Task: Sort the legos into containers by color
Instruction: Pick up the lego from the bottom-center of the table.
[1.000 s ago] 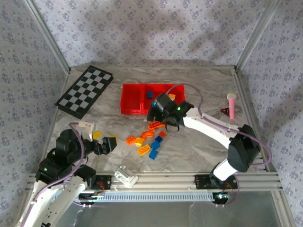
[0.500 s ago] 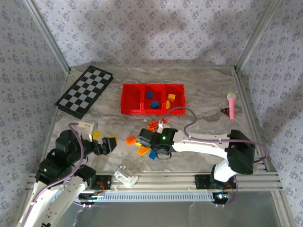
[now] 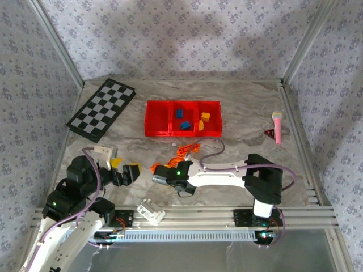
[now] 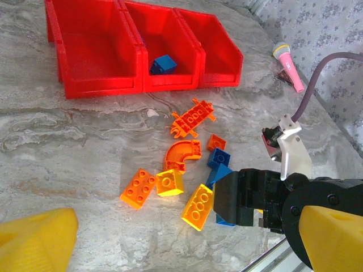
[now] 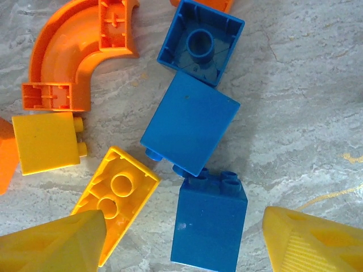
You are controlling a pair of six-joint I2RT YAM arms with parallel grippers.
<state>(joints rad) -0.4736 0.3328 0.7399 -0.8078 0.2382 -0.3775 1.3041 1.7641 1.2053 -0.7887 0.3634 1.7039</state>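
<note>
Loose legos lie on the table in front of the red containers [image 3: 170, 131] [image 4: 96, 51]: a curved orange one [image 5: 68, 51] [image 4: 182, 154], a yellow brick [image 5: 45, 141], an upturned yellow brick [image 5: 116, 198] and three blue bricks. My right gripper [image 5: 181, 246] [image 3: 161, 174] hangs open low over this pile, its yellow fingertips either side of a blue studded brick [image 5: 210, 226], not touching it. My left gripper [image 4: 187, 243] [image 3: 122, 170] is open and holds nothing, left of the pile. The middle compartment holds blue bricks [image 3: 180, 116] [image 4: 163, 64]; the right one holds yellow bricks [image 3: 204, 119].
A checkerboard [image 3: 102, 109] lies at the back left. A pink microphone [image 3: 278, 126] [image 4: 288, 67] and a small red triangle [image 3: 269, 134] lie at the right. A white block [image 3: 150, 211] sits near the front rail. The right arm's cable loops above the pile.
My right arm has swung from the front edge of the middle compartment down and toward the front, slightly left, and now sits low over the loose bricks. The left arm has not moved.
</note>
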